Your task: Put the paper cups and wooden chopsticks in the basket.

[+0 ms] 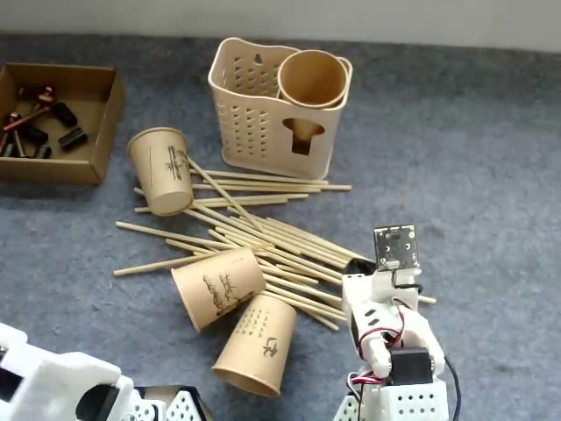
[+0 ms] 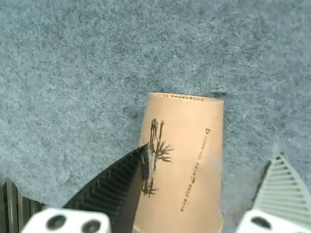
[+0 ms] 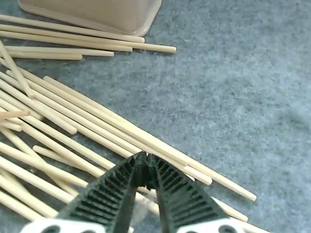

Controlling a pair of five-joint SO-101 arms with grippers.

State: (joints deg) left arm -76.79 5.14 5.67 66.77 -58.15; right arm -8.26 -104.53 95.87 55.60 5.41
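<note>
Holding the claw (image 3: 146,164) shut, tips touching, well apart from the basket (image 3: 97,12), amid wooden chopsticks (image 3: 87,116) lying scattered over grey worktop (image 3: 243,97) beside that basket.

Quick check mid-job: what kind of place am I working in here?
Probably a hobby or lab robot bench: grey carpet-like cover, cardboard box of small parts, plastic basket as prop.

Shallow brown cardboard box (image 1: 53,167) at far left on grey felt-like table cover (image 1: 473,158). Small black and reddish parts (image 1: 39,132) lie inside.
</note>
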